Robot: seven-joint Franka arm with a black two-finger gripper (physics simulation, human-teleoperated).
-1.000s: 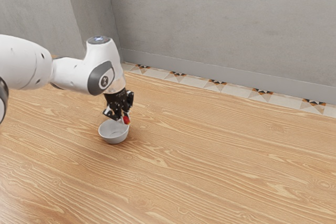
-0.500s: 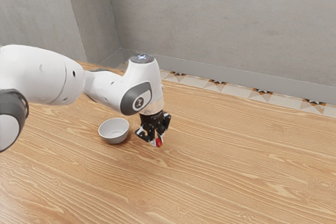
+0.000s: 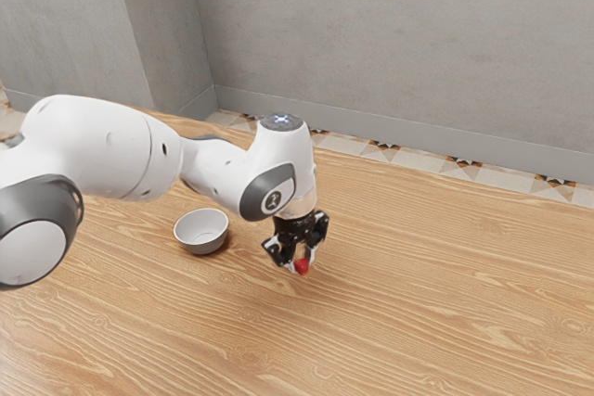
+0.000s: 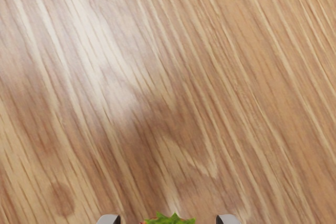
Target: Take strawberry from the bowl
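Note:
In the exterior view my gripper (image 3: 301, 261) is low over the table, away from the bowl on the exterior view's right side. Its fingers stand open around the red strawberry (image 3: 302, 267), which is down at fingertip level; whether it touches the wood I cannot tell. The white bowl (image 3: 201, 246) sits upright, its visible inside showing no fruit. In the wrist view, the open gripper (image 4: 168, 220) has a fingertip on each side of the strawberry's green leaves (image 4: 170, 220), with a gap on both sides.
Wood-grain table (image 3: 418, 303) extends around the bowl and hand. A grey wall (image 3: 399, 44) rises behind a strip of patterned tiles (image 3: 385, 151) beyond the table's far edge.
From over the bowl, my hand has carried the strawberry toward the exterior view's right and nearer that camera. The fingers have since parted from it. The bowl has stayed put.

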